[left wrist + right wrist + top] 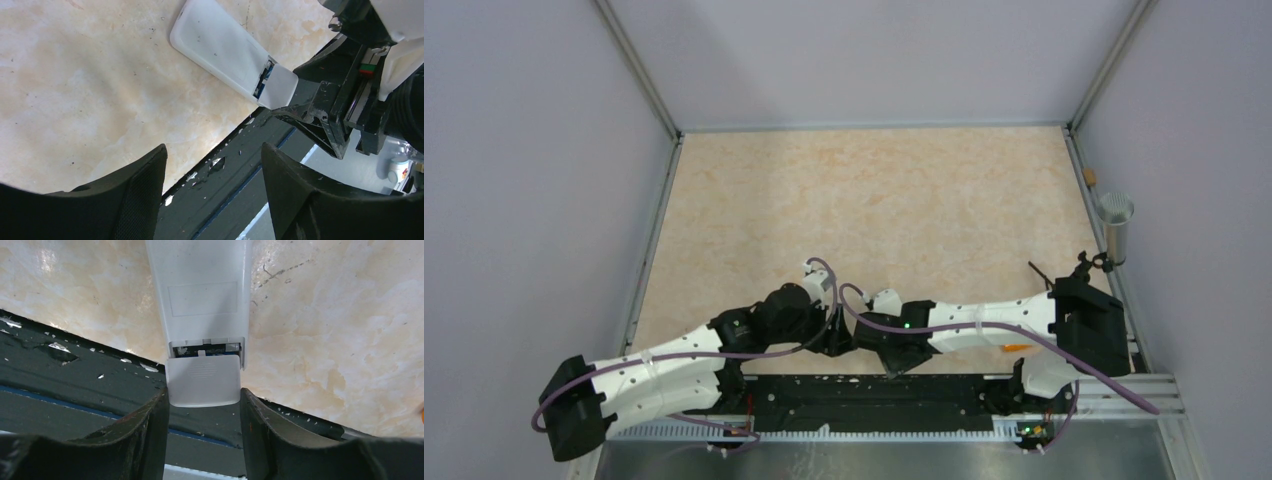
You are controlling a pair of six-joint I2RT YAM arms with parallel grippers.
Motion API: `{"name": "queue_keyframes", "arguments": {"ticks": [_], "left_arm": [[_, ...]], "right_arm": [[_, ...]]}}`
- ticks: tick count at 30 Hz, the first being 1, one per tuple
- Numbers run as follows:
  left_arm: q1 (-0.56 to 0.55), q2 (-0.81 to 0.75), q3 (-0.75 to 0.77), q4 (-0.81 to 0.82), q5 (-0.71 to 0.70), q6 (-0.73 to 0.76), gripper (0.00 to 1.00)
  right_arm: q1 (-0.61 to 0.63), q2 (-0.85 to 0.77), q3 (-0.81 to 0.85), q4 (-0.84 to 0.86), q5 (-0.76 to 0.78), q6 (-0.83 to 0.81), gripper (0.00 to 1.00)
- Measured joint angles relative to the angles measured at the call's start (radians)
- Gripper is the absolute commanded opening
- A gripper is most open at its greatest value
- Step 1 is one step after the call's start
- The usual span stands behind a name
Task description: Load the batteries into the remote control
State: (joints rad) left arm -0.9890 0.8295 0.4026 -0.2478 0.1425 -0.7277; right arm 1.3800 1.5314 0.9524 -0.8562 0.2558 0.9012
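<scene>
The remote control [205, 285] lies white back up at the table's near edge, also seen in the left wrist view as the remote control [220, 47]. Its battery cover [202, 380] is slid partly out, leaving a narrow gap [206, 347] where something dark and blue shows. The batteries cannot be made out as such. My right gripper [204, 392] is shut on the sides of the cover. Just beside it, my left gripper [214, 147] stands open over the black rail with nothing between its fingers. The arms hide the remote in the top view.
A black rail [864, 390] runs along the table's near edge under both grippers. An orange object [1016, 347] lies by the right arm. A metal cylinder [1114, 225] stands at the right wall, with a thin dark tool [1039, 272] near it.
</scene>
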Motion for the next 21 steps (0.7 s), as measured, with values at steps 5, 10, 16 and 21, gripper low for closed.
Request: {"name": "queue_keyframes", "arguments": {"ticks": [5, 10, 16, 21], "left_arm": [[0.009, 0.000, 0.000, 0.000, 0.008, 0.004, 0.70], [0.019, 0.007, 0.000, 0.000, 0.021, 0.007, 0.70], [0.027, 0.030, 0.000, 0.001, 0.029, 0.013, 0.70], [0.033, 0.044, 0.000, 0.007, 0.042, 0.017, 0.70]], "right_arm": [[-0.006, 0.000, 0.000, 0.005, -0.004, -0.002, 0.12], [-0.013, 0.000, 0.000, 0.009, -0.006, -0.005, 0.12], [-0.023, -0.002, 0.000, 0.019, -0.007, -0.010, 0.12], [-0.028, -0.012, -0.002, 0.022, -0.008, -0.010, 0.12]]}}
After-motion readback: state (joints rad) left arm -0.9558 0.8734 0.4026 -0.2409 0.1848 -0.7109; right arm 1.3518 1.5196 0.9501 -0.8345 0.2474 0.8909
